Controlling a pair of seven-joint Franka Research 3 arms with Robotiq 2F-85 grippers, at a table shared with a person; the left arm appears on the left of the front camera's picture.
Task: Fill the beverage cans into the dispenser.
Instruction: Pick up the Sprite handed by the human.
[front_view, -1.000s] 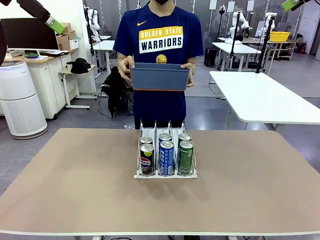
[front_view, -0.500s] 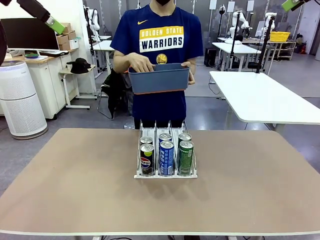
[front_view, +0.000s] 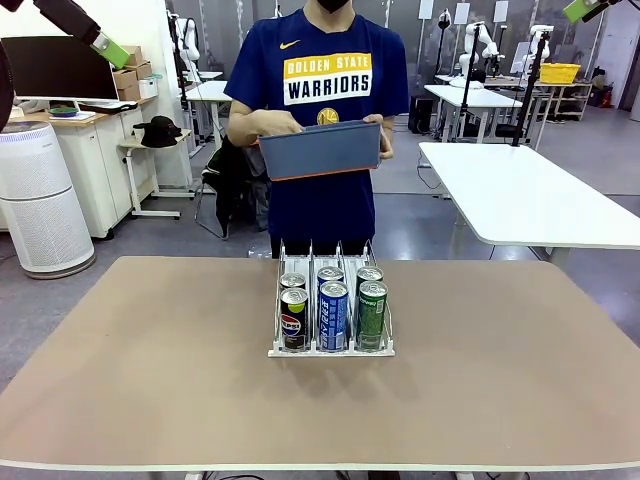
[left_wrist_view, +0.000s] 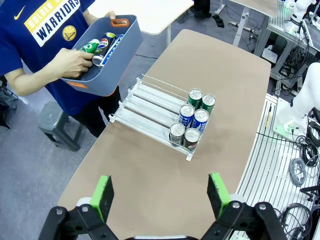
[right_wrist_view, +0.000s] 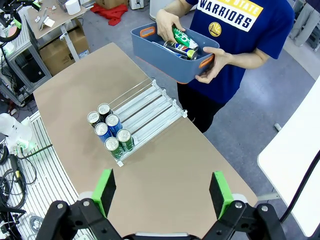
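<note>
Bin (front_view: 320, 152) higher, hand (front_view: 281, 123) deeper inside

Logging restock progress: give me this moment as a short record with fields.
dispenser: on table, six cans upright at its front, two per lane
lanes from robot's left: black Pepsi, blue, green
bin: dark blue, held by person, more cans inside
person's hand: in bin, on a green can
left pincer: open, raised, empty
right pincer: open, raised, empty
</note>
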